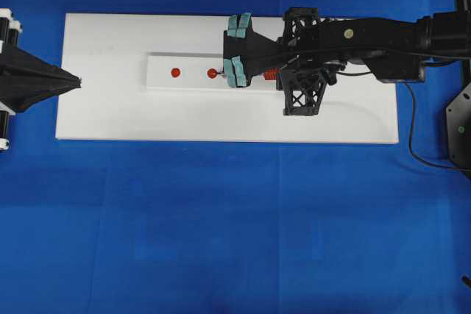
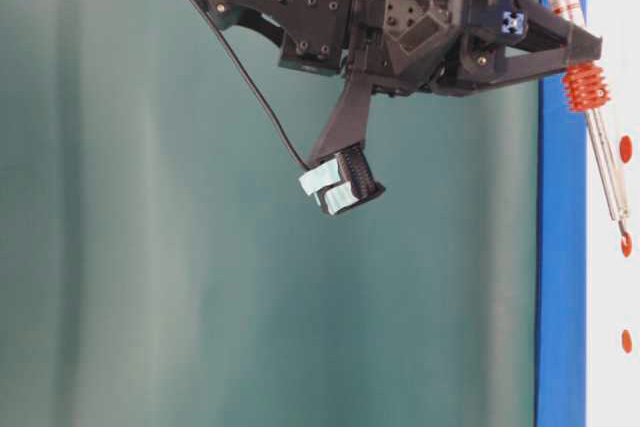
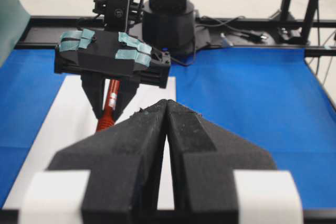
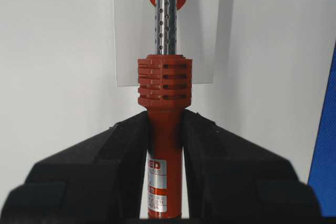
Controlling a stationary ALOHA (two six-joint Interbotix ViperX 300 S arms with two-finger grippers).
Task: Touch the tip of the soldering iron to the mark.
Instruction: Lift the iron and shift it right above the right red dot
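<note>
The right gripper (image 4: 165,129) has its fingers (image 4: 105,156) pinching the red-orange handle of the soldering iron (image 4: 165,82), just behind the ribbed collar. In the overhead view the iron's silver shaft points toward 9 o'clock, and its tip sits on the mark (image 1: 212,73), the middle red dot on a narrow white strip (image 1: 165,60). Another red dot (image 1: 175,72) lies on the strip at 9 o'clock from the mark. The strip lies on a white board (image 1: 110,108) on the blue worktop (image 1: 221,226). The left gripper (image 1: 77,81) hangs at the board's 9 o'clock edge, fingers (image 3: 131,145) pressed together, holding nothing
</note>
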